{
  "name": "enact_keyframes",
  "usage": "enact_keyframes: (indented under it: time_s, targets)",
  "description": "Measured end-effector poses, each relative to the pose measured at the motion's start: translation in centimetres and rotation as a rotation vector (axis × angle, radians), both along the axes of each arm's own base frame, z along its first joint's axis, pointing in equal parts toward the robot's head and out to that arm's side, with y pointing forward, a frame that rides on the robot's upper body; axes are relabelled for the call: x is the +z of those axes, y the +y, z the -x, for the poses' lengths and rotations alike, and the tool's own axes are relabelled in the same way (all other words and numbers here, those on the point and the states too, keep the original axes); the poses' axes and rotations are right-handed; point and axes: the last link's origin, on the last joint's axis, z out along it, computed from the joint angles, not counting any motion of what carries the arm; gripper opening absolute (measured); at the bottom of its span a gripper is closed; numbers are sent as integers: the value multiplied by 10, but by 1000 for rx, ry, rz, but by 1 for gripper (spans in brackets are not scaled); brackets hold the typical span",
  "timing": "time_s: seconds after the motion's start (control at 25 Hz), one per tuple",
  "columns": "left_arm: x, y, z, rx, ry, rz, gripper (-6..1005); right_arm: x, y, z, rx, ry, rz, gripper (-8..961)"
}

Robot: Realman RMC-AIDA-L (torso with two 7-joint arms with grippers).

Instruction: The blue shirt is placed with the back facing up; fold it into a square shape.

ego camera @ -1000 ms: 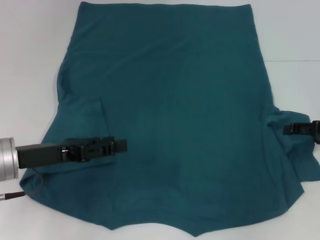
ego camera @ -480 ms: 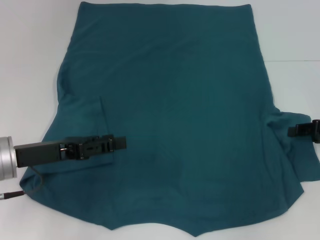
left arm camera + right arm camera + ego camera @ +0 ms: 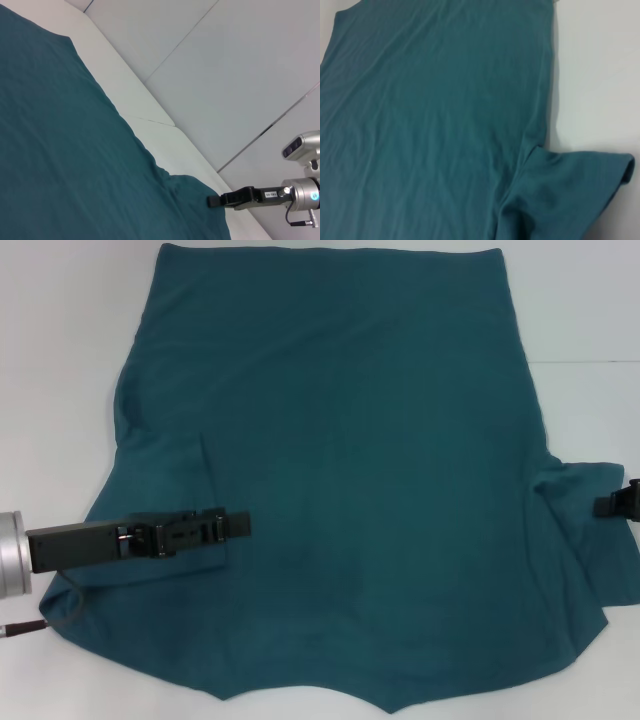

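Observation:
The blue shirt [image 3: 350,460] lies spread flat on the white table, plain back up, with its hem at the far side. Its left sleeve is folded in over the body, with a crease [image 3: 205,475]. My left gripper [image 3: 240,523] reaches in low over that folded flap, its fingers part open. The right sleeve [image 3: 585,540] lies spread outward. My right gripper [image 3: 603,506] is at the right edge of the head view, over that sleeve, fingers together. It also shows far off in the left wrist view [image 3: 215,201]. The right wrist view shows the shirt body [image 3: 435,115] and the right sleeve [image 3: 570,190].
The white table [image 3: 60,360] shows bare on both sides of the shirt. A seam line [image 3: 590,361] crosses the table at the right. A cable [image 3: 25,628] trails below my left arm.
My right gripper has hardly moved while closing. My left gripper has stayed in place. The shirt has not moved.

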Motion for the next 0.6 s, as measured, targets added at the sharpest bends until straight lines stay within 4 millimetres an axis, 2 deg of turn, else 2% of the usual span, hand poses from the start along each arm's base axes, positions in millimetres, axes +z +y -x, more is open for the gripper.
enact_keyframes:
  time_s: [0.2,0.6]
  targets:
    - [0,0,0,1,0,0,656,8,1,-2,9,-28,0,14]
    - [2,0,1,13,2,-1,657,27,16,6,55,-190,62,23]
